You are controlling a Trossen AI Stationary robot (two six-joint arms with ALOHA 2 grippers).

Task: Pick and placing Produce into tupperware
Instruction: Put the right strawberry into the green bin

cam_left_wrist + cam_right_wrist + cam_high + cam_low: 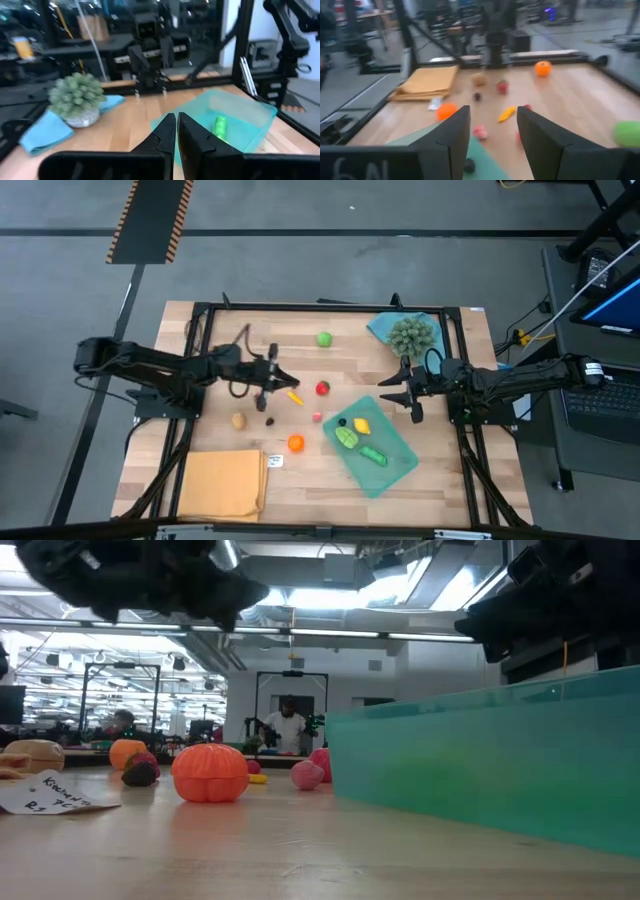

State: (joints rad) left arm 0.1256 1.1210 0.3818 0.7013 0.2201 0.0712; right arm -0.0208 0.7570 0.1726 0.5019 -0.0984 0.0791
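The teal tupperware (383,463) lies at the table's near right and holds green (347,438), yellow (361,425) and dark pieces. Loose produce rests on the wood to its left: a green piece (324,338), a red one (322,388), an orange carrot (294,395), a pink one (316,416), a dark one (270,419), a tan one (238,420) and an orange pumpkin (296,443) (210,772). My left gripper (288,377) (176,131) is shut on nothing, pointing level above the table beside the carrot. My right gripper (396,390) (493,114) stands open and empty beyond the tupperware's far end.
A spiky grey-green potted plant sits on a blue cloth (384,328) at the far right. An orange-yellow cloth (225,485) lies at the near left, with a small paper tag (275,461) beside it. Bare wood shows along the far left.
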